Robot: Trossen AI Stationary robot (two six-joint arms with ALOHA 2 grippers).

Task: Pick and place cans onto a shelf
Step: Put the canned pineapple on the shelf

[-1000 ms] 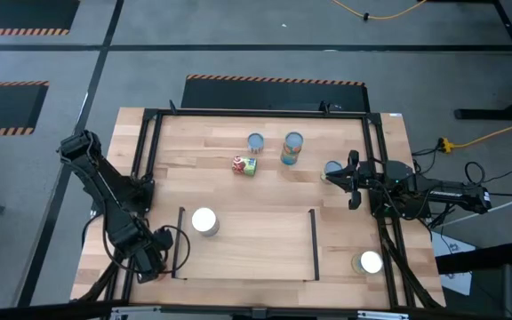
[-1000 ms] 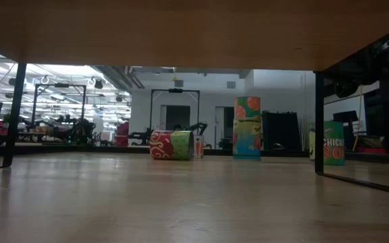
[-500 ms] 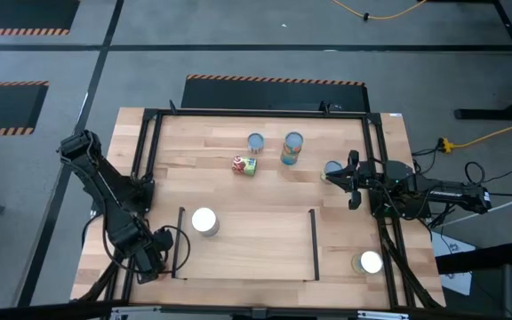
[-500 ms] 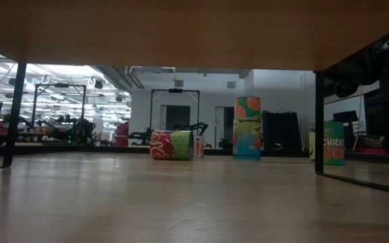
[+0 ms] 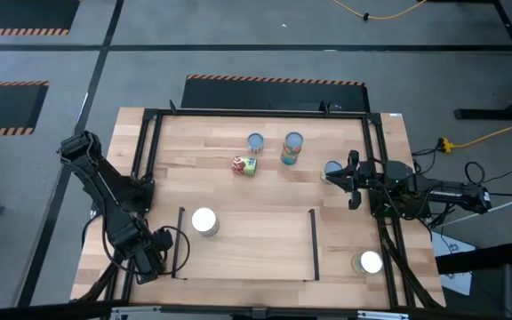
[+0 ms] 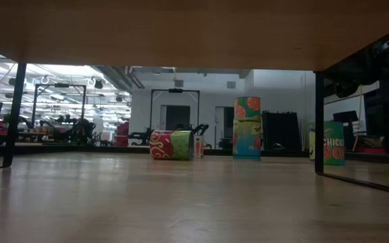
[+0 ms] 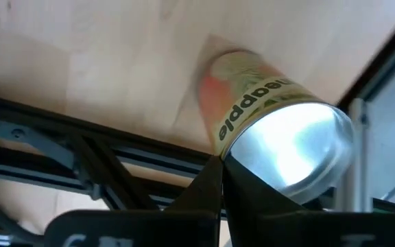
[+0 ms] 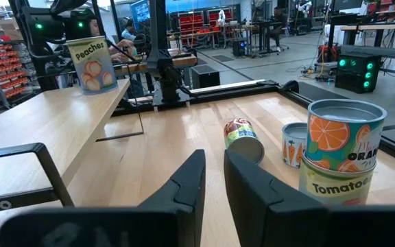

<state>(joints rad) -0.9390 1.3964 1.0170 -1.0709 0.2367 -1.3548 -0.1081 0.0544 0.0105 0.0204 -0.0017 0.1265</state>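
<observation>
The shelf [image 5: 256, 244] carries 1 can, the Peaches can [image 5: 204, 221], near its left rail. Off the shelf's left front corner sits the left gripper [image 7: 221, 168], its fingers pressed together with nothing between them. The Pineapple can [image 7: 280, 130] is just past their tips; I cannot tell if they touch it.

Beyond the shelf's far edge there are 3 groups on the table [image 5: 194, 142]:
- a red-and-green can [image 5: 244, 165] lying on its side
- a small can [image 5: 255, 140] behind it
- a 2-can stack [image 5: 292, 147], Orange over Tomato

Past the shelf's right rail the right gripper [image 5: 354, 182] is held level, well above the table, pincer only narrowly parted and empty, with a grey-topped can [image 5: 333, 169] just beside it. Another can [image 5: 369, 262] stands off the shelf's right front corner.
</observation>
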